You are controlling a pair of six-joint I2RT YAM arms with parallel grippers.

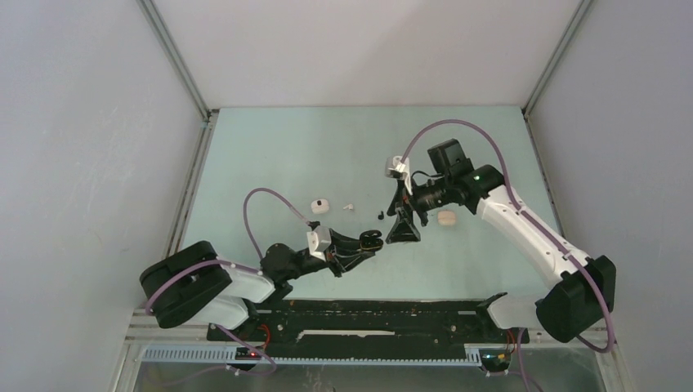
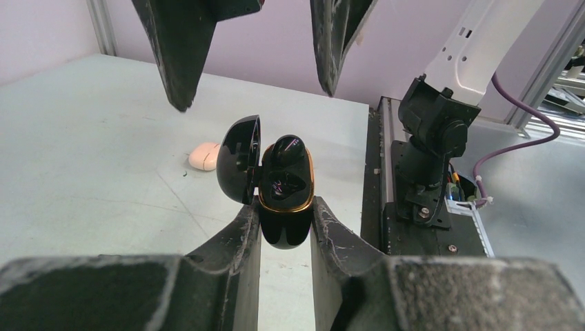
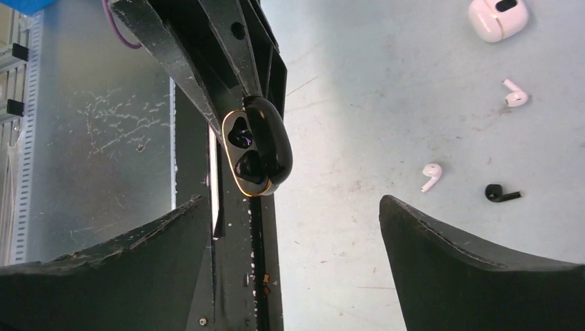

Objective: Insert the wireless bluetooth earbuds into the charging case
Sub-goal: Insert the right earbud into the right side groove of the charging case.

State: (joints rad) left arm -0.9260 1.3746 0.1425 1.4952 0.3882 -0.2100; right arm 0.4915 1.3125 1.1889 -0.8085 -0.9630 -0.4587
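Over the pale green table (image 1: 270, 155) we see the left gripper (image 2: 285, 214) clamped on the black charging case (image 2: 286, 183), lid open, seemingly presented for loading, the right gripper (image 3: 291, 207) spread empty above it, and a loose black earbud (image 1: 381, 215) at its 12 o'clock.

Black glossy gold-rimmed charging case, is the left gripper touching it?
Touching. Left wrist view shows the left gripper pressed against both sides of the black charging case.

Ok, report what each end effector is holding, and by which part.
Left end effector: the open black charging case, pinched by the sides of its lower body. Right end effector: open, holding nothing.
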